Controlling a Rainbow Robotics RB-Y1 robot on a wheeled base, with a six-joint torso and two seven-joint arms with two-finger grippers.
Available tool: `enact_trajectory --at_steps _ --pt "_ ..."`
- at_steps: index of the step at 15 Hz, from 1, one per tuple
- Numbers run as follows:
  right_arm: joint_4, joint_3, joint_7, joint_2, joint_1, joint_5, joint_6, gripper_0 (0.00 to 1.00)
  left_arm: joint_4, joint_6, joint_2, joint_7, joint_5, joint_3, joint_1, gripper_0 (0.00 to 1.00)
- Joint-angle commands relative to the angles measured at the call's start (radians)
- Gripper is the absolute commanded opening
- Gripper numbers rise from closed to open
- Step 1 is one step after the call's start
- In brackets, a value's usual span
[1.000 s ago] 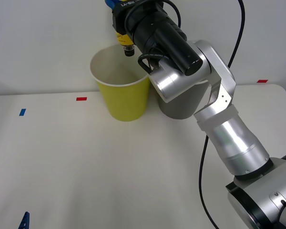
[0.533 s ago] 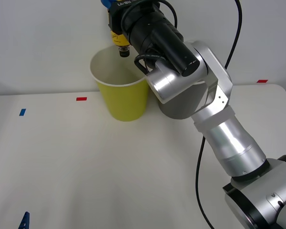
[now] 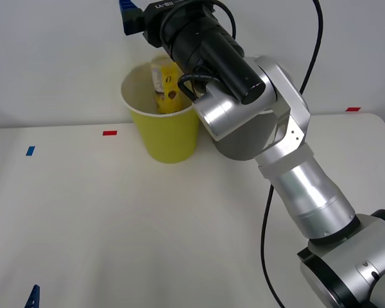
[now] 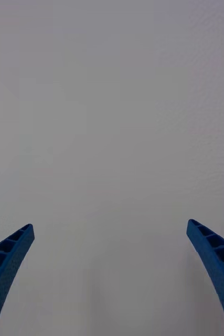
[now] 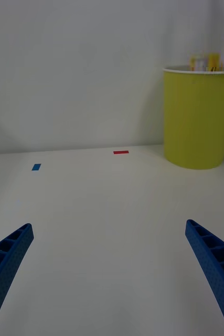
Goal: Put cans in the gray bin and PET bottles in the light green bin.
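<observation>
1. A white desk [image 3: 115, 224] stretches before the robot, marked with a red tape strip [image 3: 110, 133] and a blue tape strip [image 3: 30, 151] toward its far edge
2. The right arm reaches across the far side of the desk, its silver and black links passing in front of the gray bin [image 3: 247, 144], which stands just beside the light green bin [image 3: 170, 131]
3. The light green bin sits upright near the far wall; the left wrist view shows it [image 5: 198, 121] standing on the desk past the red tape
4. The right claw [image 3: 129, 16] hangs above the light green bin's rim, its blue fingers [image 4: 216, 262] spread wide and released, holding nothing
5. The PET bottle [image 3: 165, 83], yellow-labelled, is inside the mouth of the light green bin, tilted, its top poking just above the rim in the left wrist view [image 5: 206, 62]
6. The left claw [image 5: 109, 273] is low over the near desk, fingers spread open and empty; one blue tip shows at the front view's near left corner
</observation>
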Motion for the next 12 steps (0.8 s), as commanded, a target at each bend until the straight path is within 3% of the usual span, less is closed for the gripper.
enact_trajectory --at_steps 1,7,12 --pt "-0.003 0.005 0.001 0.012 0.029 0.037 -0.026 1.0 0.0 0.0 0.0 0.0 0.0 0.0 0.0 1.0" --pt "-0.211 0.012 0.006 0.017 0.224 0.078 -0.041 1.0 0.0 0.0 0.0 0.0 0.0 0.0 0.0 1.0" --pt "-0.431 0.019 0.008 -0.04 0.428 0.072 -0.041 1.0 0.0 0.0 0.0 0.0 0.0 0.0 0.0 1.0"
